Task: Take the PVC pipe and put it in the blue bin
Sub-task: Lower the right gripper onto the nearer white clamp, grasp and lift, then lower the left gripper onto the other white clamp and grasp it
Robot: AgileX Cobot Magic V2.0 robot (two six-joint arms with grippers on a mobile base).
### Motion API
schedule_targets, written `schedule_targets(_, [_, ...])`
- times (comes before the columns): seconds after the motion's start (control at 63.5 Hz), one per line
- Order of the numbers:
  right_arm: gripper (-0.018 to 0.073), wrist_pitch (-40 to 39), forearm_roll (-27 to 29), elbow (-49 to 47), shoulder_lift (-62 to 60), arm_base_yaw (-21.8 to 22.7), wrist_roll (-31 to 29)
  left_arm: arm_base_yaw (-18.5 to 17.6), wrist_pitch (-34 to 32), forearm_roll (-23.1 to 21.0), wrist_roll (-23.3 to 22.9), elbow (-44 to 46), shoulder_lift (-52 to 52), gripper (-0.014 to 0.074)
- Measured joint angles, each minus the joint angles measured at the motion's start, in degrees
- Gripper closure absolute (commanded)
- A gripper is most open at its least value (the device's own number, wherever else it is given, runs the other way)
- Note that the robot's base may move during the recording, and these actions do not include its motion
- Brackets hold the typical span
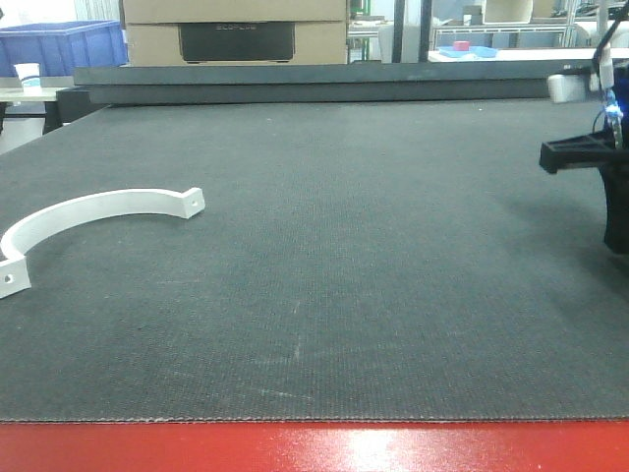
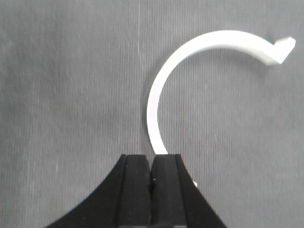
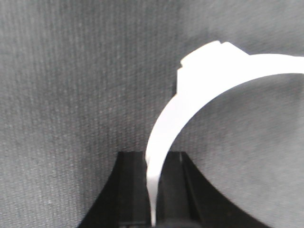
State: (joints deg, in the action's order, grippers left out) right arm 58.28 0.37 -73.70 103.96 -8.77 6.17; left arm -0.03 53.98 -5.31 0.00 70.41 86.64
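Observation:
One white PVC pipe clamp lies flat on the dark mat at the left. In the left wrist view it curves beyond my left gripper, which is shut and empty high above one end of it; the band passes under the right finger. My right gripper is shut on a second white PVC pipe clamp, whose band runs up between the jaws and arcs off to the right. In the front view the right gripper hangs above the mat at the right edge. The blue bin stands far back left.
The dark mat covers the table, with a red edge at the front. Cardboard boxes stand behind the far edge. A white cup sits on a side table at the back left.

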Motion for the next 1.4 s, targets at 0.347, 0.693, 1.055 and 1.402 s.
schedule_targets(0.347, [0.0715,0.71,-0.37,-1.19,-6.83,0.0,0.0,0.0,7.1,2.79,-4.3,6.09,2.46,0.0708])
schedule_targets(0.693, [0.0715,0.17,-0.37,-1.19,-10.6,0.0,0.11,-4.33,9.3,3.17,-5.06,9.14,11.29,0.0707])
schedule_targets(1.055, [0.0715,0.17,-0.37,-1.19,-10.6,0.0,0.11,-7.74,7.88,9.99,-12.23,9.19,15.49,0.0667])
schedule_targets(1.402, [0.0715,0.17,-0.37,-1.19,-10.6,0.0,0.11,-7.63,5.36,8.86,-14.52,9.28,18.28,0.0214])
